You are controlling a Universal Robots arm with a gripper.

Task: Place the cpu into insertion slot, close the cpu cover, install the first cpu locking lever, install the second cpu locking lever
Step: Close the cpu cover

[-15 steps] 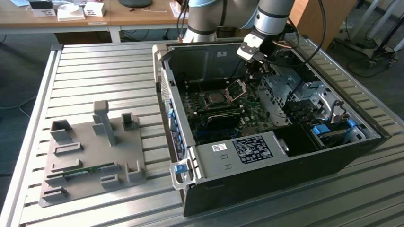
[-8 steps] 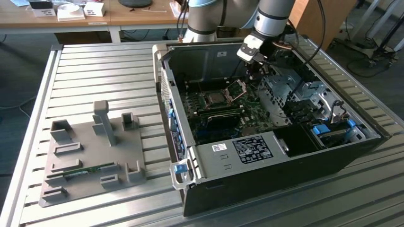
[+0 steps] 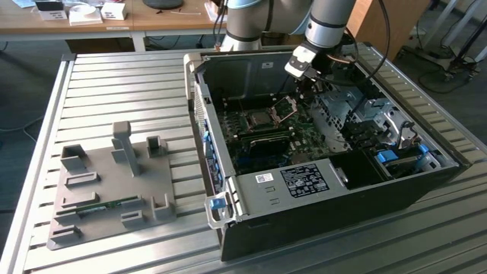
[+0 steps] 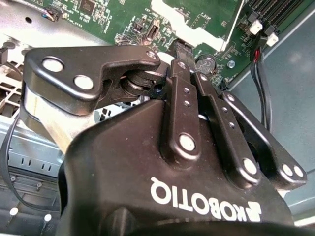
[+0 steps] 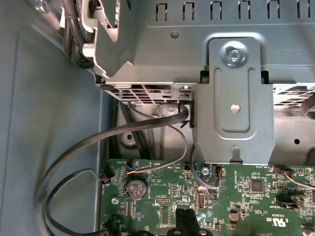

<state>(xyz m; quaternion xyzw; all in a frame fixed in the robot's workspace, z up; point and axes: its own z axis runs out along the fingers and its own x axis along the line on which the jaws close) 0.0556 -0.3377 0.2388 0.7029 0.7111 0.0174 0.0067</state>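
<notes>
The black two-finger gripper (image 4: 181,48) has its fingers pressed together at the tips, and nothing shows between them. In both wrist views the tips (image 5: 185,219) hang just above the green circuit board (image 5: 256,196), near a round coin-cell battery (image 5: 135,188) and a small upright connector (image 5: 202,201). Black cables (image 5: 74,157) curve past the battery towards a grey sheet-metal drive bracket (image 5: 241,98).

In the exterior view the gripper (image 3: 303,84) reaches into the open black computer case (image 3: 343,194), which lies on its side. Just beside the gripper, on the exterior view's left, the thin silver metal cpu cover (image 3: 286,106) stands tilted up and open. Beyond it lies the square insertion slot (image 3: 245,123), edged in silver metal. The small flat silver-grey cpu (image 3: 258,119) appears to rest inside this slot, apart from the gripper.

The case rests on a slatted aluminium table (image 3: 114,85). A grey moulded fixture tray (image 3: 114,188) sits well apart, on the exterior view's left.
</notes>
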